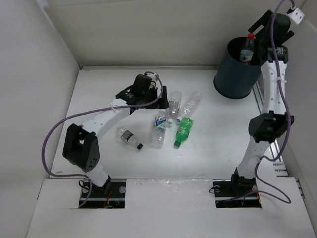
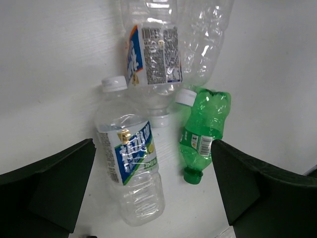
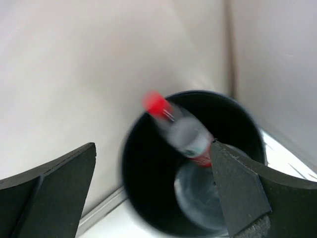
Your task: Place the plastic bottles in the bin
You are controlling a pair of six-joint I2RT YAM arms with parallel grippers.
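Bottle with black cap (image 1: pixel 128 137) lying alone on table (image 1: pixel 99 99), farthest left. Left claw (image 2: pixel 152 148) poised over the bottle cluster, fingers spread wide, gripping nothing. Between those fingers in the left wrist view: blue-labelled bottle (image 2: pixel 130 163) with white cap, then green bottle (image 2: pixel 203 131) just beside it. Beyond both, a clear bottle with printed label (image 2: pixel 153 54) and a bare clear bottle (image 2: pixel 205 37), side by side. Far right, bin (image 1: pixel 233 79) upright at the table's back corner, red-capped bottle (image 3: pixel 185 134) blurred in its mouth, cap above the rim. Right claw (image 3: pixel 153 148) above bin, fingers wide apart, holding nothing.
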